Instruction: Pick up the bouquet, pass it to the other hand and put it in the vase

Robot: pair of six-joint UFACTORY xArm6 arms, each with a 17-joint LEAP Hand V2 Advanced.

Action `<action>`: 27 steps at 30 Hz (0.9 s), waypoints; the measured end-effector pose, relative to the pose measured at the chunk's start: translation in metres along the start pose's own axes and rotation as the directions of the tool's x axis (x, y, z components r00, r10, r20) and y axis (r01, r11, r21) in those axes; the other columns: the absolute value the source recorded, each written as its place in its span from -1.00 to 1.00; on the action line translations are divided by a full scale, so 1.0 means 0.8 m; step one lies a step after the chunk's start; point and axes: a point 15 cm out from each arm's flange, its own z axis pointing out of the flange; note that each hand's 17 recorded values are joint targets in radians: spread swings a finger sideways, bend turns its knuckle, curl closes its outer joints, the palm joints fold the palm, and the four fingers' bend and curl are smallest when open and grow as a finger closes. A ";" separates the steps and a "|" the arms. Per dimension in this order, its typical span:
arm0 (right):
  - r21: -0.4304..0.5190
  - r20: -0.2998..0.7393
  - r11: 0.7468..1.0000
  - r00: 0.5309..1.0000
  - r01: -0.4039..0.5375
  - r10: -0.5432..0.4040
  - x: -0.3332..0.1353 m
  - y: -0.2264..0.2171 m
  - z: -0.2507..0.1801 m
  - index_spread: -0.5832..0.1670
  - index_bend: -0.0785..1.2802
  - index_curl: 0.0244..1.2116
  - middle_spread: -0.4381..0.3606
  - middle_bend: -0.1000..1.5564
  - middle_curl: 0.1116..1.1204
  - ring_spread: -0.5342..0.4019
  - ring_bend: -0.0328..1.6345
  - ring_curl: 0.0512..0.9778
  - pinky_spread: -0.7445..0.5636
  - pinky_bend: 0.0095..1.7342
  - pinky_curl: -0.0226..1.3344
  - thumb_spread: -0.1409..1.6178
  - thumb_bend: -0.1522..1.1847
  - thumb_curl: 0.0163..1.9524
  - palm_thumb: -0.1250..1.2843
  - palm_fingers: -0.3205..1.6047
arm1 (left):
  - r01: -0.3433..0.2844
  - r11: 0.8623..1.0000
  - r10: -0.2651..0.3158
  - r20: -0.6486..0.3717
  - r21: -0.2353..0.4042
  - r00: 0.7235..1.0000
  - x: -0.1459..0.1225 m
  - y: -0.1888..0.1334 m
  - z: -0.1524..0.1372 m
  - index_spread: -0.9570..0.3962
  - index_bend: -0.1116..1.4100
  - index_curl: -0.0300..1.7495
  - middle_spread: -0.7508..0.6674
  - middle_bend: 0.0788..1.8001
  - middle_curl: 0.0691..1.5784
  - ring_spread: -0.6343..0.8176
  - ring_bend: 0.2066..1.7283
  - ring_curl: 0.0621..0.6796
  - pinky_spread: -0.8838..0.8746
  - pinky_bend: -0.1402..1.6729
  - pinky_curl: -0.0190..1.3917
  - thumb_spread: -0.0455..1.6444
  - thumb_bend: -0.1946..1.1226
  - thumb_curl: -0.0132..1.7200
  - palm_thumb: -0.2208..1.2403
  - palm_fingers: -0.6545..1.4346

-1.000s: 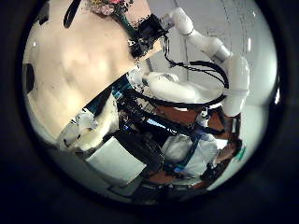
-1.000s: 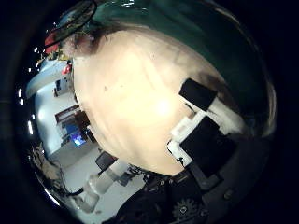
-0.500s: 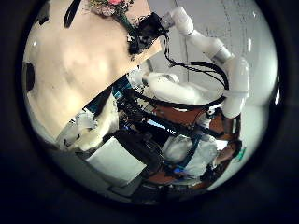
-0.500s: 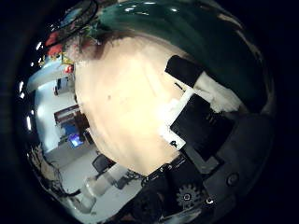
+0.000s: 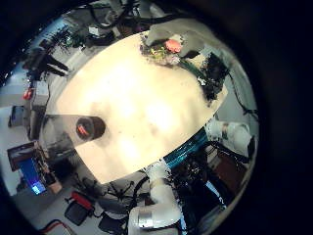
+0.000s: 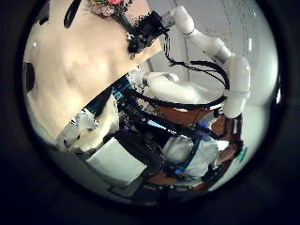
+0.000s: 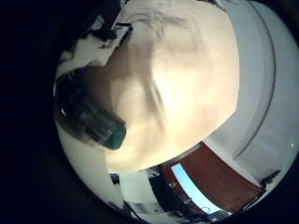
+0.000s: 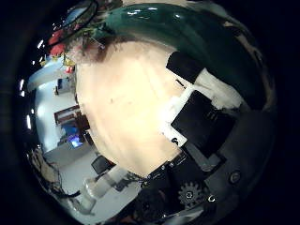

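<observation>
In the left little finger side palm view the bouquet (image 5: 171, 47) lies near the far rim of the table (image 5: 147, 108). My right hand (image 5: 210, 70) is just beside it, low over the table. The left thumb side palm view shows the bouquet (image 6: 108, 7) with my right hand (image 6: 145, 33) beside it. In the right thumb side palm view the fingers (image 8: 202, 108) reach out over bare tabletop and hold nothing, with the bouquet's green wrapping right beside them. My left hand is high above the table.
The right arm (image 6: 211, 56) reaches in from beyond the table rim. Equipment and furniture (image 6: 141, 159) stand on the floor around the table. Small objects (image 8: 56, 45) lie past the bouquet.
My right hand has shifted slightly towards the bouquet. The bouquet and vase have not moved.
</observation>
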 end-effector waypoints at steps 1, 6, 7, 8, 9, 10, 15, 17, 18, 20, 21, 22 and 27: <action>0.000 0.000 1.000 1.000 0.000 0.000 0.000 0.000 0.000 -0.34 0.68 0.51 -0.30 0.70 0.39 -0.26 0.80 0.20 -0.13 0.78 -0.41 0.35 -0.76 -0.34 0.73 0.54 | 0.001 1.000 -0.001 0.000 0.000 1.000 0.000 0.000 0.000 0.48 -0.64 -0.62 0.42 -0.79 -0.59 0.50 -0.38 -0.57 0.60 -0.15 -0.84 0.33 -0.74 -0.53 0.11 -0.28; 0.000 0.000 1.000 1.000 0.000 0.000 0.000 0.000 0.000 -0.29 0.69 0.52 -0.27 0.72 0.35 -0.25 0.81 0.22 -0.12 0.76 -0.37 0.37 -0.82 -0.33 0.66 0.54 | 0.005 1.000 -0.005 0.000 0.003 1.000 0.000 0.000 -0.001 0.48 -0.64 -0.62 0.42 -0.79 -0.59 0.50 -0.38 -0.57 0.60 -0.15 -0.84 0.33 -0.74 -0.53 0.11 -0.28; 0.000 0.000 1.000 1.000 0.000 0.000 0.000 0.000 0.000 -0.28 0.56 0.45 -0.28 0.65 0.27 -0.27 0.76 0.16 -0.24 0.66 -0.40 0.39 -0.91 -0.37 0.44 0.47 | 0.006 1.000 -0.006 0.000 0.003 1.000 0.001 0.000 -0.001 0.48 -0.64 -0.62 0.42 -0.79 -0.59 0.50 -0.38 -0.57 0.60 -0.15 -0.84 0.33 -0.74 -0.53 0.11 -0.28; 0.000 0.000 1.000 1.000 0.000 0.000 0.000 0.000 0.000 -0.30 0.49 0.43 -0.28 0.62 0.24 -0.28 0.76 0.15 -0.27 0.65 -0.40 0.40 -0.89 -0.38 0.41 0.45 | 0.011 1.000 -0.011 0.000 0.001 1.000 0.000 0.000 -0.001 0.48 -0.64 -0.62 0.42 -0.79 -0.59 0.50 -0.38 -0.57 0.60 -0.16 -0.84 0.33 -0.74 -0.53 0.11 -0.28; 0.000 0.000 1.000 1.000 0.000 0.000 0.000 0.000 0.000 -0.36 0.07 0.35 -0.30 0.45 0.18 -0.35 0.75 0.14 -0.37 0.71 -0.37 0.38 -0.98 -0.42 0.15 -0.05 | 0.021 1.000 -0.021 0.000 0.002 1.000 0.000 -0.001 -0.001 0.48 -0.64 -0.62 0.42 -0.79 -0.59 0.50 -0.38 -0.57 0.60 -0.16 -0.84 0.33 -0.74 -0.53 0.11 -0.28; 0.000 0.000 1.000 1.000 0.000 0.000 0.000 0.000 0.000 -0.41 -0.06 0.35 -0.28 0.34 0.14 -0.32 0.72 0.19 -0.31 0.78 -0.31 0.39 -0.93 -0.44 0.06 -0.34 | 0.033 0.999 -0.033 0.000 0.002 0.999 0.000 -0.001 -0.001 0.48 -0.64 -0.62 0.42 -0.79 -0.59 0.50 -0.38 -0.57 0.60 -0.16 -0.84 0.33 -0.74 -0.53 0.11 -0.28; 0.000 0.000 1.000 1.000 0.000 0.000 0.000 0.000 0.000 -0.70 -0.33 -0.13 -0.11 -0.03 -0.21 0.15 0.32 -0.24 0.31 0.59 -0.49 0.40 -0.83 -0.50 -0.15 -0.69 | 0.096 0.995 -0.096 0.004 0.003 0.995 0.003 -0.002 -0.004 0.48 -0.64 -0.62 0.40 -0.79 -0.59 0.50 -0.37 -0.57 0.60 -0.16 -0.84 0.33 -0.74 -0.53 0.11 -0.27; 0.000 0.000 1.000 1.000 0.000 0.000 0.000 0.000 0.000 -0.71 -0.35 -0.17 -0.07 -0.09 -0.27 0.26 0.26 -0.31 0.42 0.54 -0.52 0.40 -0.83 -0.51 -0.17 -0.71 | 0.134 0.991 -0.134 0.005 -0.004 0.991 0.005 -0.001 -0.006 0.48 -0.64 -0.62 0.40 -0.79 -0.59 0.50 -0.37 -0.57 0.60 -0.16 -0.84 0.33 -0.74 -0.53 0.11 -0.27; 0.000 0.000 1.000 1.000 0.000 0.000 0.000 0.000 0.000 -0.71 -0.36 -0.20 -0.03 -0.14 -0.31 0.33 0.20 -0.37 0.52 0.48 -0.56 0.40 -0.82 -0.52 -0.19 -0.72 | 0.150 0.989 -0.150 0.006 -0.007 0.989 0.007 0.000 -0.008 0.48 -0.64 -0.62 0.40 -0.79 -0.59 0.50 -0.37 -0.57 0.60 -0.16 -0.84 0.33 -0.74 -0.53 0.11 -0.27; 0.000 0.000 1.000 1.000 0.000 0.000 0.000 0.000 0.000 -0.70 -0.38 -0.24 0.00 -0.18 -0.35 0.39 0.14 -0.42 0.62 0.39 -0.60 0.40 -0.81 -0.53 -0.19 -0.71 | 0.172 0.985 -0.172 0.003 -0.017 0.985 0.009 0.004 -0.012 0.48 -0.64 -0.62 0.40 -0.79 -0.59 0.50 -0.38 -0.57 0.60 -0.16 -0.84 0.32 -0.74 -0.53 0.12 -0.27; 0.000 0.000 1.000 1.000 0.000 0.000 0.000 0.000 0.000 -0.70 -0.39 -0.26 0.01 -0.20 -0.37 0.42 0.11 -0.45 0.65 0.36 -0.62 0.40 -0.81 -0.54 -0.20 -0.70 | 0.184 0.983 -0.184 0.000 -0.018 0.983 0.005 0.007 -0.014 0.48 -0.64 -0.62 0.40 -0.79 -0.59 0.50 -0.38 -0.57 0.60 -0.16 -0.84 0.32 -0.74 -0.53 0.12 -0.27; 0.000 0.000 1.000 1.000 0.000 0.000 0.000 0.000 0.000 -0.70 -0.39 -0.26 0.01 -0.20 -0.37 0.42 0.11 -0.45 0.65 0.36 -0.62 0.40 -0.81 -0.54 -0.20 -0.70 | 0.201 0.979 -0.201 -0.005 -0.016 0.980 0.001 0.010 -0.017 0.48 -0.64 -0.62 0.40 -0.79 -0.59 0.50 -0.38 -0.57 0.60 -0.16 -0.85 0.32 -0.74 -0.53 0.12 -0.27; 0.000 0.000 1.000 1.000 0.000 0.000 0.000 0.000 0.000 -0.69 -0.46 -0.33 0.04 -0.27 -0.44 0.48 0.02 -0.53 0.76 0.22 -0.69 0.41 -0.81 -0.56 -0.20 -0.64 | 0.256 0.967 -0.257 -0.023 -0.006 0.966 -0.015 0.023 -0.030 0.48 -0.64 -0.62 0.40 -0.78 -0.59 0.50 -0.38 -0.58 0.60 -0.16 -0.85 0.33 -0.74 -0.53 0.13 -0.27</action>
